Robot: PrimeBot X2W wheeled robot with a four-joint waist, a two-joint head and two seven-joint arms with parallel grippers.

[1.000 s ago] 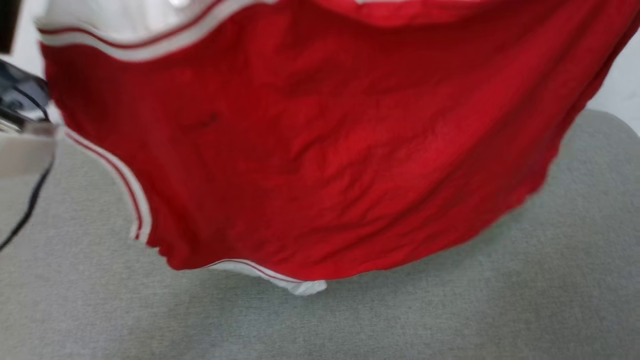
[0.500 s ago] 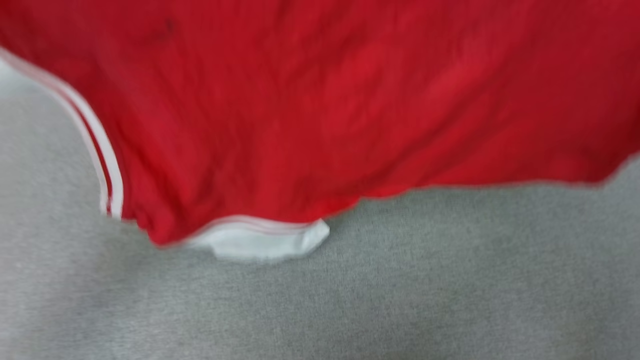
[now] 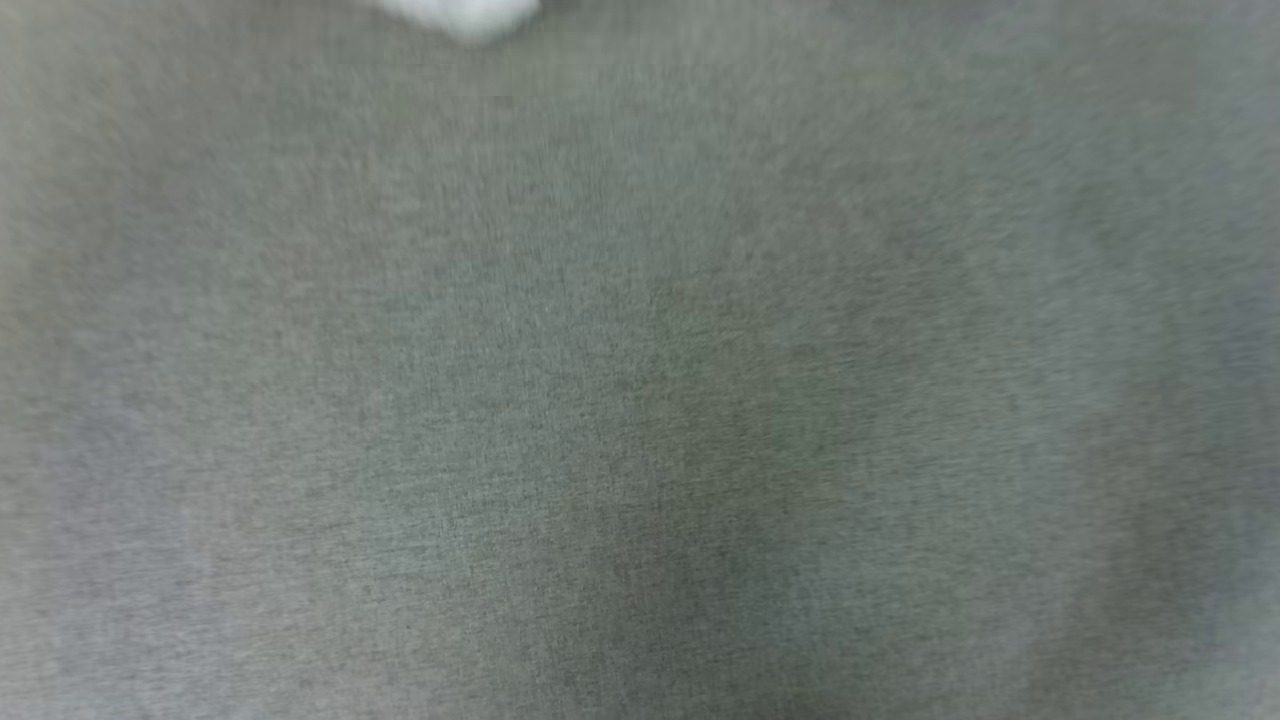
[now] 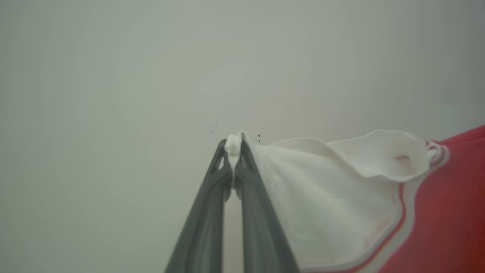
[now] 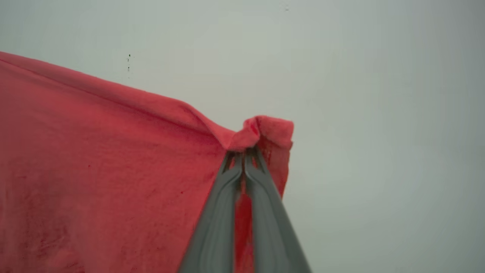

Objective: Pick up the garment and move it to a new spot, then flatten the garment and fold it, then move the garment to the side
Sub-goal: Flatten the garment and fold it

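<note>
Surroundings: I see the grey cloth worktop (image 3: 640, 400), blurred, across my head view. A plain pale wall (image 4: 113, 76) lies behind both wrists.
In the way: red cloth drapes around my right fingers (image 5: 219, 227).
Left end effector (image 4: 234, 146): clamped on the tip of the white sleeve (image 4: 333, 197).
Right end effector (image 5: 244, 151): pinched on a bunched red corner.
Garment (image 5: 94, 170): held up against the wall, spread from one grip towards the other.
Change: half a second ago red cloth covered the upper head view. Now a white scrap (image 3: 470, 15) sits at its top edge. The whole picture shifted, so my head camera moved.
</note>
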